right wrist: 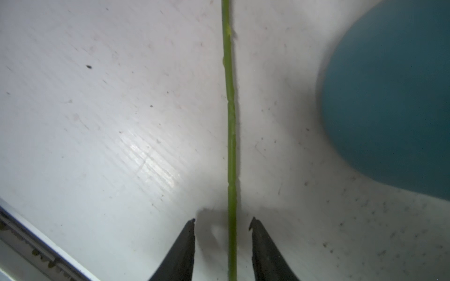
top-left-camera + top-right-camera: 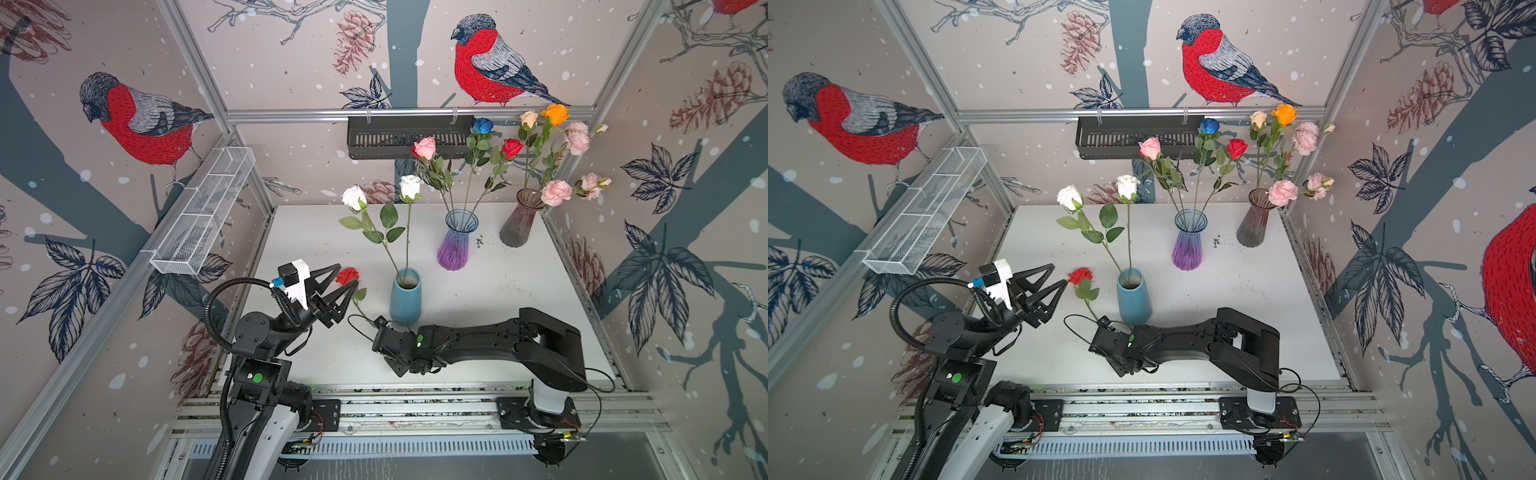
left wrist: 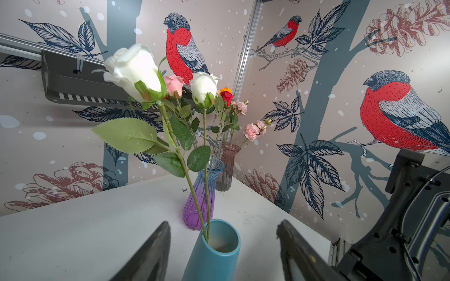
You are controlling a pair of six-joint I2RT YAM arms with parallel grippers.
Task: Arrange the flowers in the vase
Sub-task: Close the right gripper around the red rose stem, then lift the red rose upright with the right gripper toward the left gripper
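green stem (image 1: 231, 146) lies between right pincer's (image 1: 223, 219) parted jaws, left pincer (image 2: 1059, 274) wide and empty.

Red rose (image 2: 1080, 276) lies beside blue vase (image 2: 1133, 299) holding two white roses (image 2: 1070, 197).

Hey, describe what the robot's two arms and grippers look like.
Both arms are black with white lower segments: left arm, right arm. The left gripper has black triangular open-frame fingers; the right gripper shows black fingers tapering to points. A ribbed black hose loops beside the left arm, which bears a green dot and a white wrist camera block.
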